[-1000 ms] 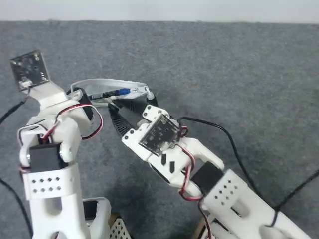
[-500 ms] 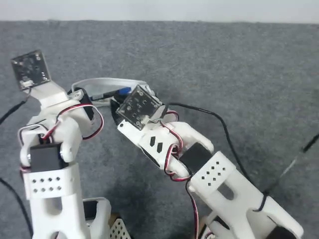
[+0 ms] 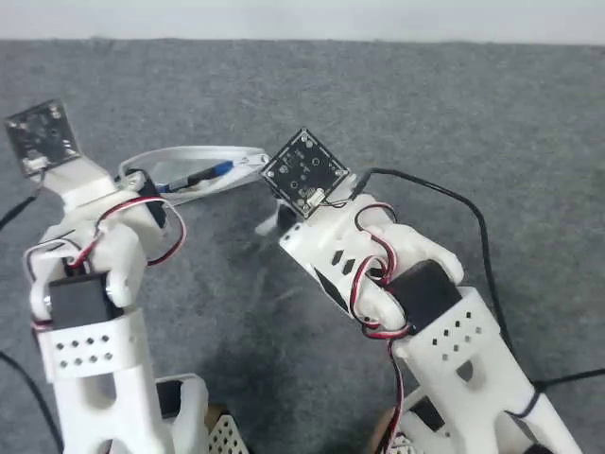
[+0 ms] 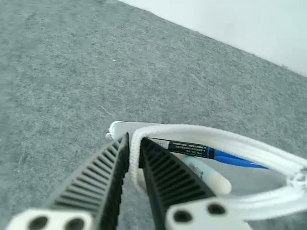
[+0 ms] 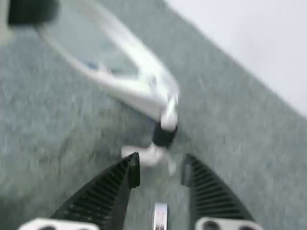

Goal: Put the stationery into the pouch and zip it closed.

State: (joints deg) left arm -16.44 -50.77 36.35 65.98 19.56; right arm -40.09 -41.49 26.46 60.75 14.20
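Left hand (image 4: 132,140) pinched onto white-rimmed clear plastic pouch (image 4: 225,140) | right hand (image 5: 160,162) open, empty, near zip tab (image 5: 169,120) | risk: missed tab tugs pouch free, blue pen (image 4: 232,157) slides out.

The pouch (image 4: 230,140) has one end of its rim pinched between the fingers of the left gripper (image 4: 135,140) and extends away beyond the fingertips. A pen (image 4: 201,150) lies inside the pouch, just past those tips. The zipper pull (image 5: 169,119) sits just ahead of the parted fingers of the right gripper (image 5: 160,163), not touching them.
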